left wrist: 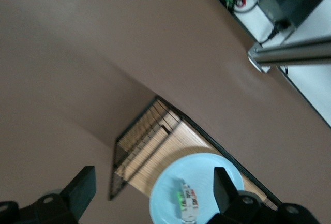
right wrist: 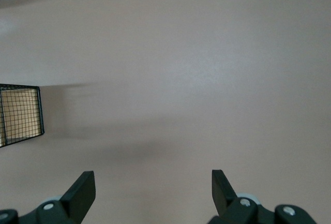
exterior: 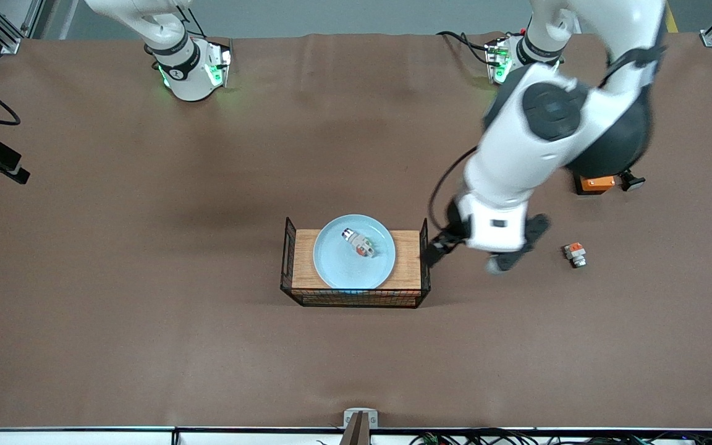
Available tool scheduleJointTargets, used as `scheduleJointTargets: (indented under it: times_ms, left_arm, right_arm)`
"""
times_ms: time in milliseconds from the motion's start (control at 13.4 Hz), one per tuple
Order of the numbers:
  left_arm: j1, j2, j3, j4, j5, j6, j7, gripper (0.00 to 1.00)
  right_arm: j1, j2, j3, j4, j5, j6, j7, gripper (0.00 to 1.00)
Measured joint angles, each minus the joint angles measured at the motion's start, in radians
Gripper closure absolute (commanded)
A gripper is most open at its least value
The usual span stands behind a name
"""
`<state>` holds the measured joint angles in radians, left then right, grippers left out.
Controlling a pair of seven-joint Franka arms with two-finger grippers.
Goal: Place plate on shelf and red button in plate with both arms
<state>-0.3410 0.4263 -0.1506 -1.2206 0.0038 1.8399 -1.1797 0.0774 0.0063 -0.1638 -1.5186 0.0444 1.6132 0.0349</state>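
The red button (exterior: pixel 361 243) lies on the plate (exterior: pixel 339 267), which sits in the wire tray (exterior: pixel 356 299). Left gripper (exterior: pixel 476 256), released and empty, hangs beside the tray; right gripper (right wrist: pixel 151 190) waits open. Placing looks finished; next, clear away.

Plate (left wrist: pixel 170 193) cut off at the left wrist view's edge. Orange box (exterior: pixel 597 183) half hidden under the blurred left arm (exterior: pixel 529 161). Basket (right wrist: pixel 20 113) clipped in the right wrist view.

Brown table (exterior: pixel 146 278) carries wire tray (exterior: pixel 287 272), orange box (exterior: pixel 597 183), stubby white piece (exterior: pixel 575 253).
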Motion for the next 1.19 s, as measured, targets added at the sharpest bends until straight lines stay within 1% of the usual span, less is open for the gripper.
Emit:
scheduleJointTargets:
  times_ms: [149,373,596,746,969,1193]
  left_arm:
    - [0.062,-0.065,0.0,-0.001,0.0,-0.127,0.154,0.0]
    - [0.156,-0.123,0.005,-0.004,0.002,-0.283,0.399,0.0]
    - [0.32,-0.188,0.009,-0.005,0.003,-0.34,0.675,0.0]
    - [0.405,-0.241,0.011,-0.005,0.003,-0.415,0.82,0.0]
    - [0.479,-0.302,0.011,-0.024,0.002,-0.484,0.982,0.0]
    - [0.498,-0.333,0.011,-0.05,0.002,-0.513,1.027,0.0]
  right_arm:
    - [0.001,0.0,0.001,0.0,0.0,-0.002,0.031,0.0]
    - [0.0,0.0,0.0,0.002,0.0,-0.017,0.037,0.0]
    - [-0.001,0.0,-0.001,0.017,0.0,-0.017,0.037,0.0]
    - [-0.001,0.0,0.0,0.02,0.0,-0.018,0.037,0.0]
    - [-0.001,0.0,0.0,0.021,0.0,-0.019,0.037,0.0]
    - [0.001,0.0,0.002,0.021,0.0,-0.019,0.037,0.0]
